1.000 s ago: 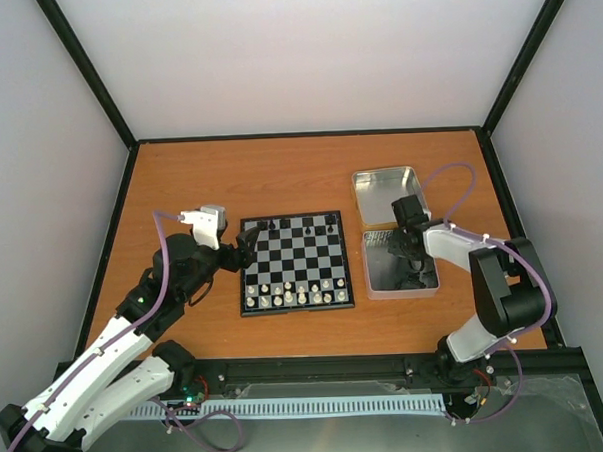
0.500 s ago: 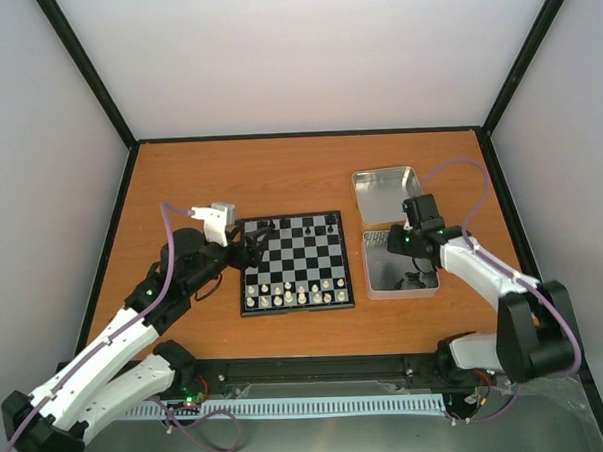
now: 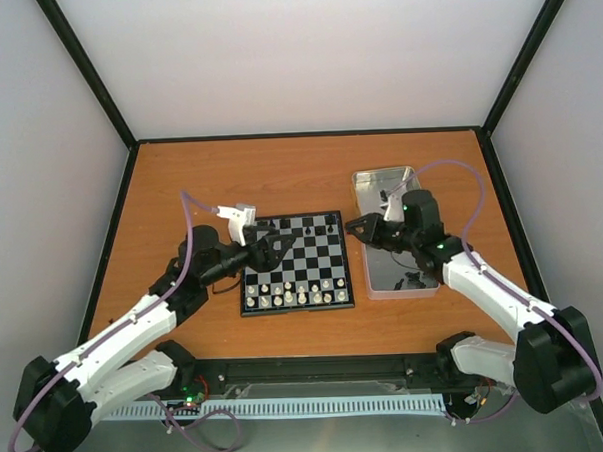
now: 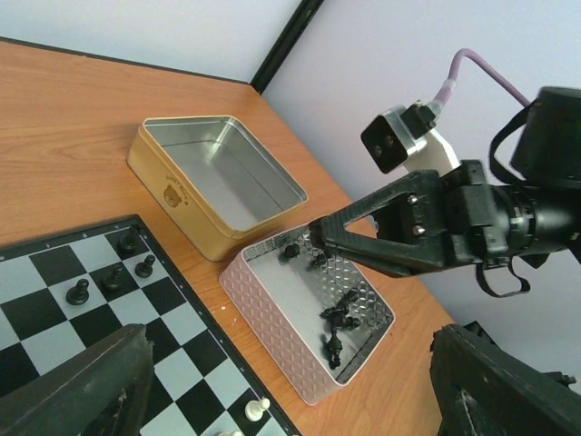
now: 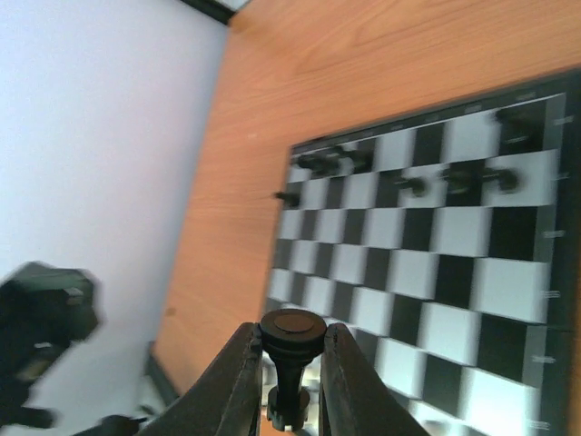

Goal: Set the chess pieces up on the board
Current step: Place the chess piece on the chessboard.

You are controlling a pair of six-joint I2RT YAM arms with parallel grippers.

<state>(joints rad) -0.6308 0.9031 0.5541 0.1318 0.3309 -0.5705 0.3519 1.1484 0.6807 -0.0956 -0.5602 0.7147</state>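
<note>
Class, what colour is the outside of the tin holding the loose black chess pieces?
Pale pink tin, seen best in the left wrist view.

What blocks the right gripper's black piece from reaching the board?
Nothing visible: the right gripper holds the piece just beside the board's right edge. The open left gripper hangs over the far-left squares only.

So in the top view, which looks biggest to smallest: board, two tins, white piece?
1. board
2. far tin and near tin: about alike, the far one partly hidden
3. white piece
</note>
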